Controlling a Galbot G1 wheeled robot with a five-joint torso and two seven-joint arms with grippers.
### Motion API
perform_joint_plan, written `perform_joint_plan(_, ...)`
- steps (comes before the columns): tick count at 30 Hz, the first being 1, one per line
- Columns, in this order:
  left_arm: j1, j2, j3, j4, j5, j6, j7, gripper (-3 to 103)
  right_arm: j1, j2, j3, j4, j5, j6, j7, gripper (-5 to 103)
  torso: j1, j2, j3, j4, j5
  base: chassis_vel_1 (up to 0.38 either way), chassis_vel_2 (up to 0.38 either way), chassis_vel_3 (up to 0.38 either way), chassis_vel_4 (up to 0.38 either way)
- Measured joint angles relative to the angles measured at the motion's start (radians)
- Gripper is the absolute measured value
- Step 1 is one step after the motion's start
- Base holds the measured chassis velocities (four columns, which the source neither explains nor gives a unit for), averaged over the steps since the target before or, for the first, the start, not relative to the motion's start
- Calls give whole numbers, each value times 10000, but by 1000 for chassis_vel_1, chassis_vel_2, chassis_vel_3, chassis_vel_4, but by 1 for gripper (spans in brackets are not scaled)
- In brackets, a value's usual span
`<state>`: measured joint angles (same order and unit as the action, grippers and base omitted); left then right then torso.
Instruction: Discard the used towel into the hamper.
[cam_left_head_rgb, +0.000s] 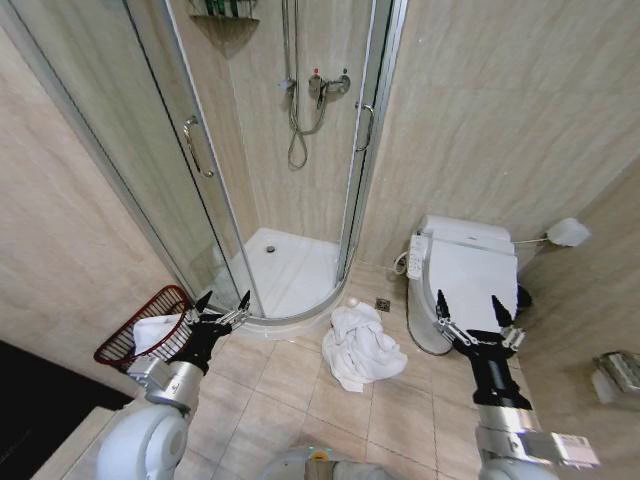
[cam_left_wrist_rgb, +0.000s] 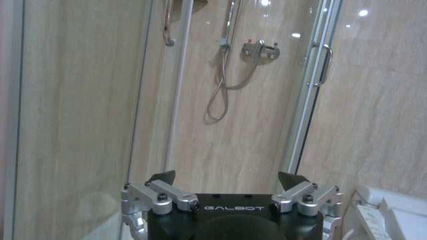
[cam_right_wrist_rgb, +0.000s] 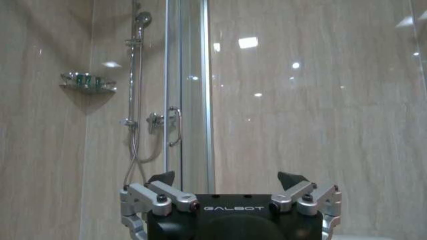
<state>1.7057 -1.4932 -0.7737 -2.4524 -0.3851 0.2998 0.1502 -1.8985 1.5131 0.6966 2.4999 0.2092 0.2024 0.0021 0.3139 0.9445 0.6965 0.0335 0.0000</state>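
Note:
A crumpled white towel (cam_left_head_rgb: 360, 345) lies on the tiled floor between the shower tray and the toilet. The hamper (cam_left_head_rgb: 138, 330), a dark red wire basket, leans by the left wall with something white inside it. My left gripper (cam_left_head_rgb: 223, 303) hovers open just right of the hamper, well left of the towel. Over by the toilet's front, my right gripper (cam_left_head_rgb: 470, 308) is open too, held above the floor to the right of the towel. Each wrist view shows its own gripper, left (cam_left_wrist_rgb: 227, 178) and right (cam_right_wrist_rgb: 227, 178), open and empty, facing the shower wall.
A glass shower enclosure (cam_left_head_rgb: 300, 160) with a white tray (cam_left_head_rgb: 295, 270) stands ahead. A white toilet (cam_left_head_rgb: 462, 275) sits at the right, a floor drain (cam_left_head_rgb: 383, 304) beside it. A small white ball (cam_left_head_rgb: 352, 301) lies near the towel. Tiled floor in front has the towel on it.

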Motion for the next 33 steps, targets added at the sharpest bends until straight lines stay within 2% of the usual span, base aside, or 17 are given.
perform_joint_plan(33,0,0,0,0,0,0,0,100,0,0,0,0,0,0,0,100,-666,-1542,-878,0,0,0,0,0,0)
